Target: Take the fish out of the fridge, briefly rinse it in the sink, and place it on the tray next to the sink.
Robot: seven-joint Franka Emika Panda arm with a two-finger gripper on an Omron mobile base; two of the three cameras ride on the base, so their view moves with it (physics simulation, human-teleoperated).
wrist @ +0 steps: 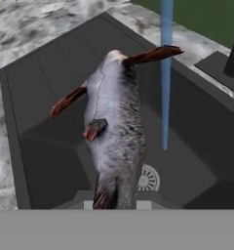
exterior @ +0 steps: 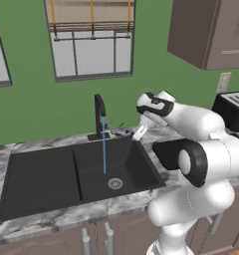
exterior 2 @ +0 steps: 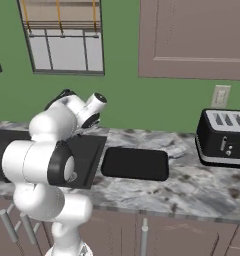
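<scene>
The fish (wrist: 114, 132), silvery-grey with reddish-brown fins, hangs over the right basin of the black sink (wrist: 41, 97). My gripper (wrist: 116, 204) is shut on its tail end. From the left base view the gripper (exterior: 136, 133) sits at the sink's (exterior: 42, 179) back right edge, with the fish (exterior: 122, 132) pointing toward the tap (exterior: 99, 112). A blue water stream (wrist: 165, 73) falls just beside the fish; I cannot tell whether it touches. The black tray (exterior 2: 134, 163) lies on the counter right of the sink. The fridge is out of view.
A black slotted toaster (exterior 2: 224, 137) stands on the counter at the far right, under a wall socket (exterior 2: 221, 96). The steel drain (exterior: 115, 183) lies below the water stream (exterior: 103, 149). My own arm covers part of the tray (exterior: 164, 152) in the left base view.
</scene>
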